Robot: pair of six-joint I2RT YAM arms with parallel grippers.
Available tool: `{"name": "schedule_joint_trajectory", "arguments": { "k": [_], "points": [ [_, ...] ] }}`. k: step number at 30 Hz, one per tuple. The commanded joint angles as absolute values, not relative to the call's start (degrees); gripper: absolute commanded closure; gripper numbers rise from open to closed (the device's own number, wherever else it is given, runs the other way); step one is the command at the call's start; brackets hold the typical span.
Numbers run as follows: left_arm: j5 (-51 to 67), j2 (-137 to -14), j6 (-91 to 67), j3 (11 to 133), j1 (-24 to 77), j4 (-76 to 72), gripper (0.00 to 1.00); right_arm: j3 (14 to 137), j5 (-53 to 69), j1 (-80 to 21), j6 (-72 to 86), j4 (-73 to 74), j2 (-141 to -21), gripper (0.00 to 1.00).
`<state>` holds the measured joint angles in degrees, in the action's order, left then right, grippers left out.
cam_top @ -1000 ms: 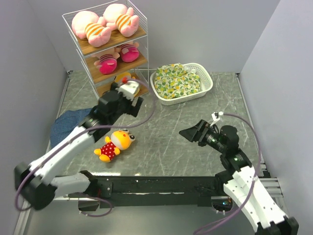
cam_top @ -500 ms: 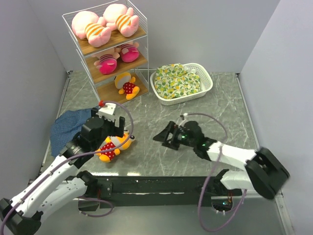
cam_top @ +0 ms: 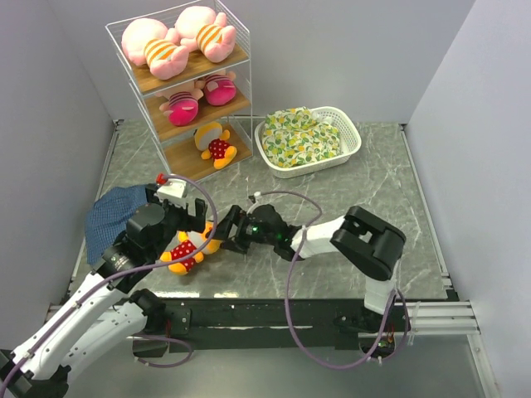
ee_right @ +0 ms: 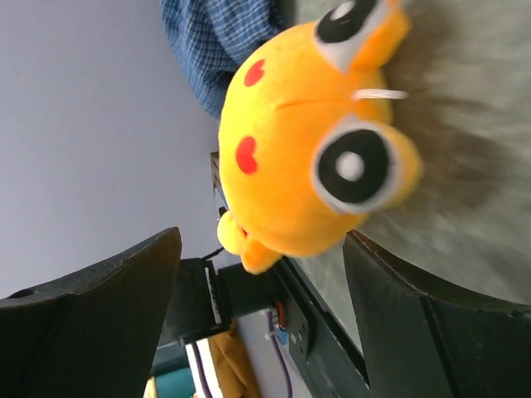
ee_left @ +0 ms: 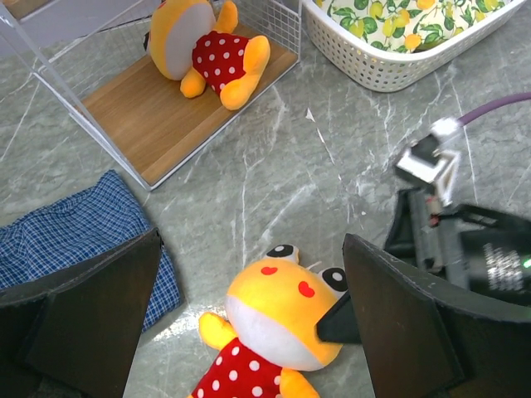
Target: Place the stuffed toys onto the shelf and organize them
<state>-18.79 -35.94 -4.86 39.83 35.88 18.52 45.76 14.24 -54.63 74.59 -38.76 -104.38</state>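
left gripper (cam_top: 184, 224) and right gripper (cam_top: 230, 230) have converged, fingers apart, on the last orange-yellow toy (ee_left: 274, 323) near the bench's near-left corner; five other toys (cam_top: 170, 50) already sit on the shelf (cam_top: 184, 159).

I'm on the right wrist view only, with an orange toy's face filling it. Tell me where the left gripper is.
Observer: The left gripper hangs open over the same orange toy, opposite your open right gripper.
Operator: Report what's on the shelf's lowest level.
Observer: The shelf has one matching toy on its bottom board, with bare wood beside it.
Operator: Name what stands next to the shelf.
Observer: A white basket holding a patterned cloth, on the shelf's right.
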Motion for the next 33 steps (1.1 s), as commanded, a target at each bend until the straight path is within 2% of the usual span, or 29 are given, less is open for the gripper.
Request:
{"name": "schedule_joint_trajectory", "arguments": {
  "k": [1, 4, 7, 8, 10, 13, 14, 17, 20, 22, 25, 26, 28, 30, 33],
  "points": [
    [-19.25, -34.81, -3.87, 39.90, 35.68, 17.67, 0.04, 49.65, 12.92, -56.42, 76.11, -42.89, -107.83, 0.14],
    [-19.51, -34.37, -3.69, 39.99, 35.77, 17.84, 0.04, 52.11, 13.97, -56.86, 74.89, -41.14, -110.82, 0.16],
    [-19.34, -34.36, -3.52, 40.08, 35.77, 18.10, 0.04, 53.26, 14.93, -56.95, 74.53, -40.51, -113.29, 0.25],
    [-19.34, -34.37, -3.60, 40.17, 35.68, 18.28, 0.04, 52.91, 15.38, -56.69, 74.18, -41.74, -113.99, 0.33],
    [-19.07, -34.19, -3.60, 40.17, 35.68, 18.11, 0.03, 53.35, 15.82, -56.43, 72.17, -41.75, -114.08, 0.41],
    [-18.46, -33.75, -3.69, 39.64, 35.77, 17.23, 0.04, 53.53, 14.51, -55.20, 68.83, -39.12, -112.94, 0.59],
    [-17.67, -33.84, -3.69, 39.46, 35.77, 16.70, 0.04, 52.74, 14.41, -54.76, 68.30, -38.85, -111.98, 0.75],
    [-18.88, -34.10, -4.04, 38.94, 35.68, 15.56, 0.04, 49.33, 16.25, -51.78, 66.01, -39.64, -109.26, 0.94],
    [-23.90, -35.50, -6.50, 38.76, 35.68, 13.18, 0.04, 45.37, 22.13, -46.51, 61.36, -37.72, -105.04, 1.00],
    [-20.23, -35.60, -5.81, 38.67, 35.68, 12.75, 0.04, 43.08, 25.91, -42.13, 55.85, -35.52, -101.01, 1.00],
    [-9.43, -34.37, -2.21, 36.74, 35.68, 10.90, 0.01, 42.97, 31.98, -37.29, 44.16, -24.65, -98.01, 1.00],
    [-6.45, -34.02, -1.07, 35.43, 35.68, 10.20, 0.01, 46.37, 33.04, -36.57, 40.12, -14.34, -98.09, 0.98],
    [1.82, -33.40, 4.12, 33.15, 35.68, 6.27, 0.06, 50.78, 34.97, -35.34, 28.29, -3.56, -100.01, 0.97],
    [12.06, -33.48, 9.72, 30.85, 35.94, 5.71, 0.07, 55.18, 35.85, -34.54, 20.09, 6.65, -101.24, 0.96],
    [14.68, -34.71, 16.68, 31.55, 36.91, 7.99, 0.17, 58.00, 39.45, -32.79, 17.49, 11.60, -103.27, 0.96]
  ]
}}
